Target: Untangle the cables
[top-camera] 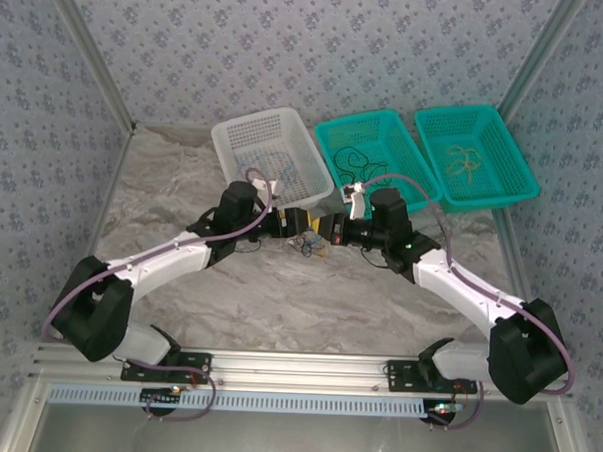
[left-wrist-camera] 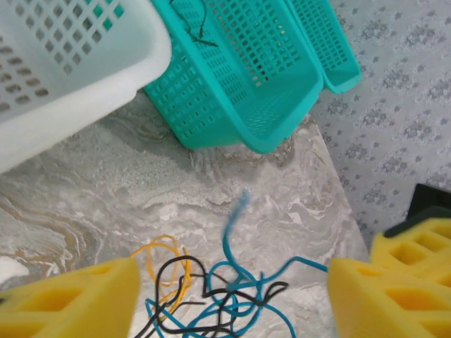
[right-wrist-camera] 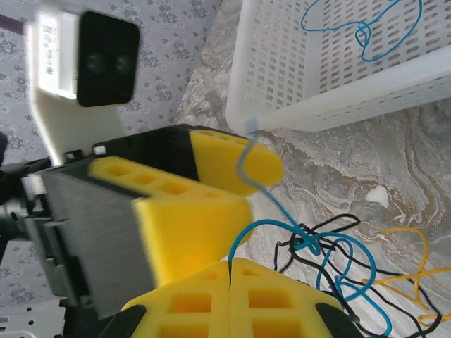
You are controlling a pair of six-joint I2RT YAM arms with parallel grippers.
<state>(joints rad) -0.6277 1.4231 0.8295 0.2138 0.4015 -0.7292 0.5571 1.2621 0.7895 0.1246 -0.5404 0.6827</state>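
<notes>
At the bottom of the right wrist view, the right tool [right-wrist-camera: 229, 274] is clenched on a thin blue cable [right-wrist-camera: 262, 224] rising from the tangle of blue, black and yellow wires [right-wrist-camera: 338, 260] on the marbled grey tabletop [right-wrist-camera: 366, 162]. Facing it, the left tool [left-wrist-camera: 232, 285] stands released, pads [left-wrist-camera: 70, 296] wide apart well above that tangle. Beyond, a white plastic mesh basket [top-camera: 256, 119] holds another blue wire [right-wrist-camera: 363, 28]; two teal baskets [top-camera: 354, 120] sit at the top view's upper right.

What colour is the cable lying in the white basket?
Blue cable; the right wrist view shows it best.
</notes>
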